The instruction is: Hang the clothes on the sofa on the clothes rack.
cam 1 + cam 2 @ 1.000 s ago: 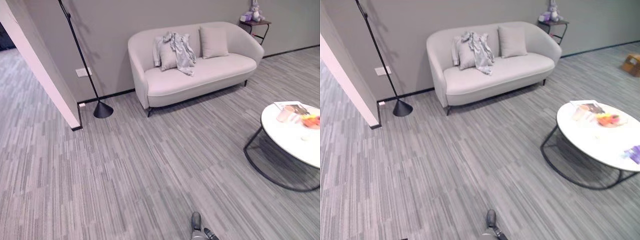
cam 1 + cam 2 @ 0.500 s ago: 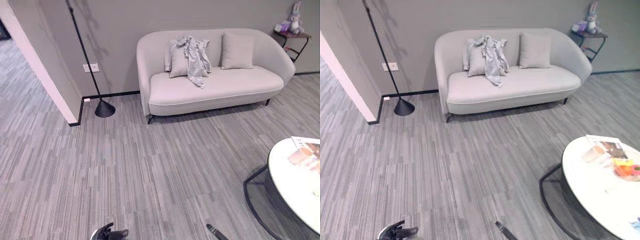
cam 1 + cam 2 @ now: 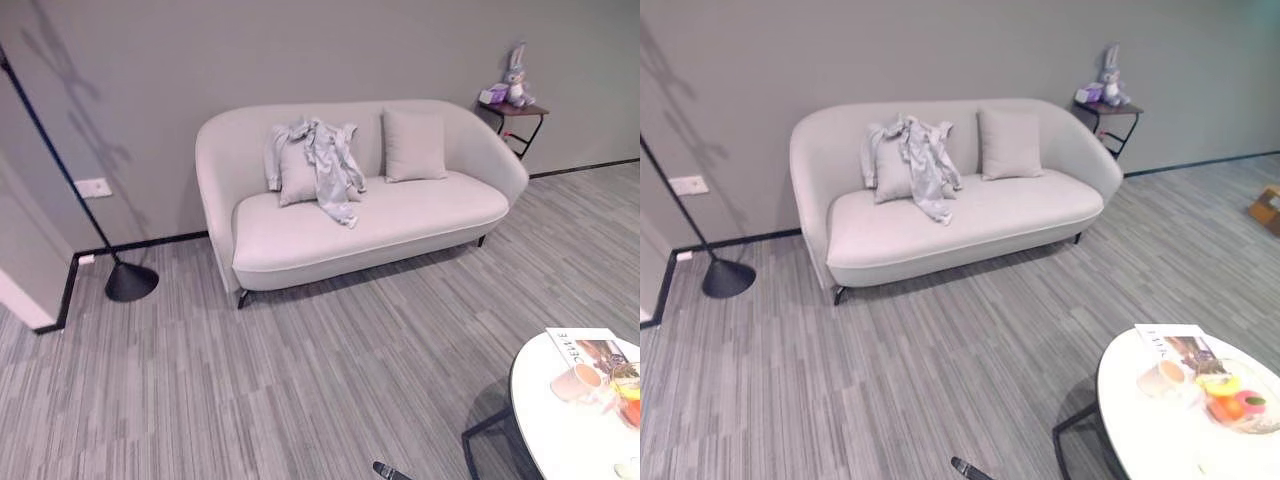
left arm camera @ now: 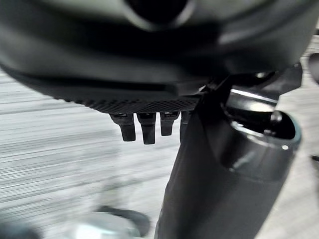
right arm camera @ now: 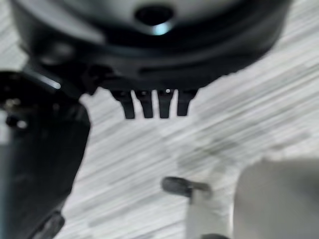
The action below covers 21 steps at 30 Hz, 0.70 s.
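Grey clothes (image 3: 325,170) draped over left cushion (image 3: 292,172) on sofa (image 3: 370,215). Wrist views: left hand (image 4: 144,127) and right hand (image 5: 152,104) fingers straight, empty, above floor (image 3: 300,380). Right eye adds box (image 3: 1268,208).

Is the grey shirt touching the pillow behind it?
Touching. In the left eye view the grey shirt is draped over the left pillow, hiding its right side and hanging onto the sofa seat.

The clothes (image 3: 325,165) lie on the sofa (image 3: 400,215) — draped over its left cushion (image 3: 290,175). A clothes rack (image 3: 125,280) stands left of the sofa; a round worktop (image 3: 570,430) sits near right.
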Tool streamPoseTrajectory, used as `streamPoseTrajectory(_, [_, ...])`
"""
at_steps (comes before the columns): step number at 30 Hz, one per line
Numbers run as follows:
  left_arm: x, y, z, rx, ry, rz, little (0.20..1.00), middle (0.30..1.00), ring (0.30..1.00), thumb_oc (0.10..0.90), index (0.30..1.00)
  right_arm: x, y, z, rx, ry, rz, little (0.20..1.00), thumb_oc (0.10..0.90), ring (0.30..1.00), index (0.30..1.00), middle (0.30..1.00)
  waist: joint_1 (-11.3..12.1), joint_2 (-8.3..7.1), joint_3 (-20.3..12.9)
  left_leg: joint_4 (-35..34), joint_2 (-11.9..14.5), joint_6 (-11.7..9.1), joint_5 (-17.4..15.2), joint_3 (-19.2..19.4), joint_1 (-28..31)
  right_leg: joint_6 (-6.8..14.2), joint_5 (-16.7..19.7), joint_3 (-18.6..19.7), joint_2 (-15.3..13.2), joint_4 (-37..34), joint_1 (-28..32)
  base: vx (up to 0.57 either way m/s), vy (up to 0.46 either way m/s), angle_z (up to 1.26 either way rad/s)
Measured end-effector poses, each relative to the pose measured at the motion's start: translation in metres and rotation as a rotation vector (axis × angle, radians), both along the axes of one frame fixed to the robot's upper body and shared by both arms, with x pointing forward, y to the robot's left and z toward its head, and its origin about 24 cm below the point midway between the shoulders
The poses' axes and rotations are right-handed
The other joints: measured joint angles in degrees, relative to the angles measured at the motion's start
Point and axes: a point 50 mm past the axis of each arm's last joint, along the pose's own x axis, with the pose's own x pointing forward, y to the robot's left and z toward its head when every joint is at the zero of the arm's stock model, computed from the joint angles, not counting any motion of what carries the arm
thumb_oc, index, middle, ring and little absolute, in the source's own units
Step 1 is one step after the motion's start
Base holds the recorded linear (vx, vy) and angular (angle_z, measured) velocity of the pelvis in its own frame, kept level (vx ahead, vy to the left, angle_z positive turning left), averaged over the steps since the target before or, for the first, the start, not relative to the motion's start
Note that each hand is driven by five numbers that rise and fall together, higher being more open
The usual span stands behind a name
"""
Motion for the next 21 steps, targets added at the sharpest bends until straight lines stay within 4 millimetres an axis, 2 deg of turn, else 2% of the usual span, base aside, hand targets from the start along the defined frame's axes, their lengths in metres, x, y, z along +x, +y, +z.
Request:
streamPoseTrajectory(1, [0.011, 0.0, 0.002, 0.006, -0.044, -0.03, 0.9, 0.9, 0.9, 0.8, 0.9, 0.007, 0.006, 0.001, 0.016, -0.032, 0.005, 0.9, 0.8, 0.9, 0.9, 0.9, -0.26, -0.38, -0.01, -0.25, -0.31, 0.29, -0.47, 0.22, 1.37, 1.76, 1.74, -0.01, -3.09, 13.33, -7.86, 0.31, 0.154, 0.06])
streamPoseTrajectory(2, [0.023, -0.003, 0.003, 0.007, -0.06, -0.082, 0.9, 0.9, 0.9, 0.8, 0.9, 0.01, 0.012, 0.002, 0.033, -0.048, 0.029, 0.9, 0.8, 0.9, 0.9, 0.9, -1.83, 0.23, 0.6, 0.2, -0.28, 0.85, -1.77, -1.6, 3.5, 1.61, 4.55, 0.18, -4.75, 20.85, -12.95, 0.36, 0.106, 0.28])
streamPoseTrajectory(3, [0.03, -0.006, 0.004, 0.009, -0.066, -0.123, 0.9, 0.9, 0.9, 0.8, 0.9, 0.011, 0.011, 0.002, 0.021, -0.055, 0.035, 0.9, 0.8, 0.9, 0.9, 0.9, -2.54, 0.38, 0.9, 0.4, -0.3, 1.07, -2.36, -2.26, 5.04, 0.79, 5.74, -0.35, -5.88, 23.38, -15.04, 0.4, 0.049, 0.82])
streamPoseTrajectory(4, [0.04, -0.017, 0.004, 0.0, -0.081, -0.196, 0.9, 0.9, 0.9, 0.8, 0.9, 0.009, 0.003, 0.003, 0.008, -0.07, 0.021, 0.9, 0.8, 0.9, 0.9, 0.9, -3.9, 1.81, 0.77, 0.91, 0.55, 1.08, -5.16, -5.92, 9.06, -2.64, 4.97, -2.04, -6.78, 21.18, -17.98, 0.39, -0.01, 0.91])
streamPoseTrajectory(5, [0.039, -0.022, 0.003, -0.006, -0.079, -0.218, 0.9, 0.9, 0.9, 0.8, 0.9, 0.014, 0.0, 0.006, 0.0, -0.105, 0.019, 0.9, 0.8, 0.9, 0.9, 0.9, -4.63, 2.83, 0.64, 0.66, 1.92, -0.71, -4.92, -7.69, 10.76, -4.88, 3.65, -3.2, -6.46, 15.77, -19.34, 0.36, -0.154, 1.1])
streamPoseTrajectory(6, [0.042, -0.024, 0.003, 0.001, -0.078, -0.262, 0.9, 0.9, 0.9, 0.8, 0.9, 0.016, -0.003, 0.007, -0.001, -0.124, 0.02, 0.9, 0.8, 0.9, 0.9, 0.9, -4.98, 3.53, 0.66, -0.34, 3.71, -1.69, -5.89, -10.32, 13.05, -5.36, 3.83, -3.63, -4.67, 3.67, -22.12, 0.48, -0.289, 1.4])
streamPoseTrajectory(7, [0.039, -0.024, 0.002, 0.005, -0.059, -0.276, 0.9, 0.9, 0.9, 0.8, 0.9, 0.028, -0.004, 0.011, 0.009, -0.154, 0.003, 0.9, 0.8, 0.9, 0.9, 0.9, -6.64, 4.62, 1.42, -0.11, 6.08, -4.04, -6.77, -12.81, 14.4, -6.23, 5.29, -2.83, -1.48, -15.84, -21.77, 0.51, -0.317, 1.24])
streamPoseTrajectory(8, [0.034, -0.024, 0.001, 0.002, -0.039, -0.274, 0.9, 0.9, 0.9, 0.8, 0.9, 0.029, -0.004, 0.011, 0.01, -0.15, 0.0, 0.9, 0.8, 0.9, 0.9, 0.9, -6.82, 5.22, 2.04, 0.23, 7.3, -6.35, -7.79, -12.72, 15.23, -6.37, 7.84, -1.98, 0.25, -23.11, -21.98, 0.59, -0.314, 1.11])
streamPoseTrajectory(9, [0.021, -0.023, -0.002, 0.002, 0.014, -0.245, 0.9, 0.9, 0.9, 0.8, 0.9, 0.031, -0.001, 0.01, 0.025, -0.134, 0.009, 0.9, 0.8, 0.9, 0.9, 0.9, -6.71, 5.54, 2.85, 0.27, 9.12, -9.25, -9.51, -12.58, 16.97, -5.94, 12.95, 2.22, 3.67, -38.51, -21.3, 0.48, -0.206, 0.67])
streamPoseTrajectory(10, [0.016, -0.019, -0.002, 0.011, 0.035, -0.239, 0.9, 0.9, 0.9, 0.8, 0.9, 0.034, 0.001, 0.011, 0.037, -0.134, 0.01, 0.9, 0.8, 0.9, 0.9, 0.9, -7.04, 4.62, 3.66, 0.22, 9.3, -10.35, -10.16, -12.61, 18.27, -5.62, 15.07, 4.23, 3.86, -43.8, -21.55, 0.58, -0.244, 0.8])
streamPoseTrajectory(11, [0.013, -0.017, -0.002, 0.018, 0.047, -0.252, 0.9, 0.9, 0.9, 0.8, 0.9, 0.035, 0.001, 0.011, 0.04, -0.133, 0.005, 0.9, 0.8, 0.9, 0.9, 0.9, -7.56, 3.8, 3.97, -0.45, 9.59, -11.63, -11.01, -12.62, 19.76, -5.3, 15.13, 4.99, 3.29, -45.57, -21.39, 0.34, -0.143, 0.86])
streamPoseTrajectory(12, [0.01, -0.015, -0.002, 0.024, 0.056, -0.259, 0.9, 0.9, 0.9, 0.8, 0.9, 0.035, -0.001, 0.011, 0.038, -0.13, -0.01, 0.9, 0.8, 0.9, 0.9, 0.9, -7.78, 3.4, 3.98, -1.85, 10.67, -12.55, -11.85, -12.49, 21.69, -4.66, 17.27, 4.87, 3.26, -44.64, -21.28, 0.34, -0.165, 0.9])
streamPoseTrajectory(13, [0.012, -0.022, -0.003, 0.006, 0.045, -0.261, 0.9, 0.9, 0.9, 0.8, 0.9, 0.036, -0.006, 0.012, 0.028, -0.129, -0.038, 0.9, 0.8, 0.9, 0.9, 0.9, -7.82, 5.57, 4.63, -0.82, 13.33, -13.88, -12.82, -13.26, 22.81, -4.15, 19.51, 3.42, 5.0, -41.03, -20.98, 0.36, -0.235, 0.84])
streamPoseTrajectory(14, [0.014, -0.024, -0.003, -0.001, 0.037, -0.266, 0.9, 0.9, 0.9, 0.8, 0.9, 0.037, -0.009, 0.012, 0.022, -0.132, -0.04, 0.9, 0.8, 0.9, 0.9, 0.9, -7.86, 5.88, 5.18, 0.84, 14.17, -14.68, -12.34, -13.07, 22.74, -4.95, 20.06, 3.01, 5.48, -39.65, -20.2, 0.44, -0.317, 0.82])
streamPoseTrajectory(15, [0.012, -0.022, -0.003, 0.0, 0.041, -0.267, 0.9, 0.9, 0.9, 0.8, 0.9, 0.035, -0.011, 0.012, 0.02, -0.123, -0.044, 0.9, 0.8, 0.9, 0.9, 0.9, -7.73, 5.42, 5.38, 1.11, 14.63, -17.48, -10.23, -12.91, 23.22, -7.28, 21.57, 2.71, 5.53, -38.07, -19.22, 0.42, -0.341, 1.02])
streamPoseTrajectory(16, [0.012, -0.024, -0.003, 0.002, 0.037, -0.281, 0.9, 0.9, 0.9, 0.8, 0.9, 0.031, -0.015, 0.011, 0.016, -0.11, -0.072, 0.9, 0.8, 0.9, 0.9, 0.9, -8.06, 5.54, 5.23, 2.04, 16.27, -18.42, -8.17, -13.56, 23.81, -9.03, 21.81, 0.69, 5.85, -36.65, -17.79, 0.28, -0.273, 0.99])
streamPoseTrajectory(17, [0.013, -0.026, -0.003, -0.001, 0.029, -0.288, 0.9, 0.9, 0.9, 0.8, 0.9, 0.027, -0.019, 0.01, 0.003, -0.095, -0.079, 0.9, 0.8, 0.9, 0.9, 0.9, -7.49, 5.8, 4.89, 4.35, 17.37, -18.59, -6.93, -13.58, 23.52, -10.93, 20.47, -0.55, 6.75, -36.93, -16.22, 0.31, -0.307, 0.73])
streamPoseTrajectory(19, [0.01, -0.022, -0.003, 0.007, 0.029, -0.288, 0.9, 0.9, 0.9, 0.8, 0.9, 0.035, -0.02, 0.013, 0.002, -0.113, -0.072, 0.9, 0.8, 0.9, 0.9, 0.9, -6.51, 5.46, 4.64, 6.38, 18.04, -20.05, -4.44, -13.44, 22.51, -12.61, 19.19, -0.58, 7.76, -36.93, -15.51, 0.23, -0.246, 0.09])
streamPoseTrajectory(20, [0.008, -0.021, -0.003, 0.007, 0.032, -0.268, 0.9, 0.9, 0.9, 0.8, 0.9, 0.039, -0.021, 0.014, -0.003, -0.125, -0.065, 0.9, 0.8, 0.9, 0.9, 0.9, -6.42, 5.37, 4.32, 7.5, 19.06, -20.96, -3.3, -14.86, 21.29, -13.29, 18.51, -0.97, 8.72, -37.24, -15.51, 0.25, -0.291, 0.03])
streamPoseTrajectory(21, [0.009, -0.02, -0.003, 0.007, 0.026, -0.254, 0.9, 0.9, 0.9, 0.8, 0.9, 0.04, -0.022, 0.015, -0.009, -0.13, -0.048, 0.9, 0.8, 0.9, 0.9, 0.9, -6.46, 5.2, 4.26, 8.94, 19.48, -21.2, -3.88, -15.84, 20.6, -13.35, 18.71, -1.15, 9.24, -37.15, -15.49, 0.29, -0.327, 0.07])
